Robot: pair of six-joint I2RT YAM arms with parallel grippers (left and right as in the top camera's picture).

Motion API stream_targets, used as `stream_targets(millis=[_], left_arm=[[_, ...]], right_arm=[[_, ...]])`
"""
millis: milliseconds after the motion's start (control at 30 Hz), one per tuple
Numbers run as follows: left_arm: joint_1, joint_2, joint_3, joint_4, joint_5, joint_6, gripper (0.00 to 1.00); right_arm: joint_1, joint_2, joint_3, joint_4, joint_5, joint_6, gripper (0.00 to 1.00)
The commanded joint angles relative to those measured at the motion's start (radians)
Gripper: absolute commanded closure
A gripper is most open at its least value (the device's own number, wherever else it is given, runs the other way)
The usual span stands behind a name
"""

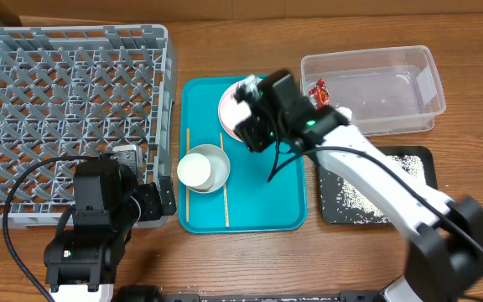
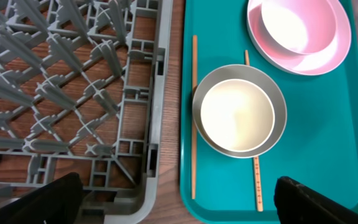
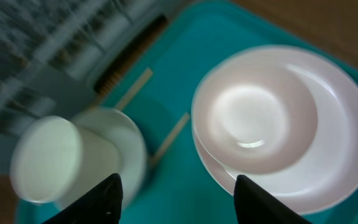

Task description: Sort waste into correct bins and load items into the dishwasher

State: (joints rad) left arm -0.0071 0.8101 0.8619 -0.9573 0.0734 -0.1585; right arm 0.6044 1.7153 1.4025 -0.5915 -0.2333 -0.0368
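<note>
- The dish rack (image 1: 74, 84) is a big square of grey plastic with a lattice floor and openwork walls. It stands at the table's (image 1: 225, 264) far left, and nothing can be seen in it.
- Just beside the rack lies the teal tray (image 1: 262, 205), which holds all the tableware.
- At the tray's far end a small pale pink dish (image 2: 291, 25) is nested on a larger round plate (image 2: 328, 53). In the wrist views both look glossy and pinkish.
- Nearer the front a light grey bowl (image 2: 279, 115) holds a small white cup (image 2: 236, 115). The cup fills most of the bowl's hollow.
- Two thin wooden chopsticks lie flat on the tray, running lengthwise. One chopstick (image 2: 194, 112) lies along the bowl's rack side. The other chopstick (image 2: 257, 180) passes under the bowl and shows at both ends.
- The clear tub (image 1: 367, 57) stands at the far right, with a crinkled red-and-white wrapper (image 1: 318, 91) in its left end.
- The black tray (image 1: 428, 180) lies in front of the tub and has loose white rice grains (image 1: 355, 200) scattered over it.
- The right gripper (image 3: 178, 186) hangs over the tray between the nested dishes and the cup. Its jaws are spread apart with nothing between them.
- The left gripper (image 2: 176, 183) is high at the front, above the seam between rack and tray. Its jaws are at full spread and it grasps nothing.
</note>
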Motion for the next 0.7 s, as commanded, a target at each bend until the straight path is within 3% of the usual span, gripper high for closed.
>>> stream_targets(millis=[0,133,333,667], left_arm=[[-0.006,0.002,0.020,-0.010,-0.051,-0.005,0.00],[0.002,0.002,0.024,-0.043,-0.137,-0.075,0.00],[0.051,0.002,0.025,-0.077,-0.149,-0.085,0.00],[0.056,0.002,0.025,-0.074,-0.151,-0.085,0.00]], right_arm=[[0.007,-0.053,0.033,-0.010,-0.166,0.158,0.41],[0.046,-0.019,0.024,-0.040,-0.172,0.246,0.41],[0.120,0.071,0.024,-0.062,-0.160,0.300,0.42],[0.188,0.187,0.024,-0.093,-0.082,0.360,0.53]])
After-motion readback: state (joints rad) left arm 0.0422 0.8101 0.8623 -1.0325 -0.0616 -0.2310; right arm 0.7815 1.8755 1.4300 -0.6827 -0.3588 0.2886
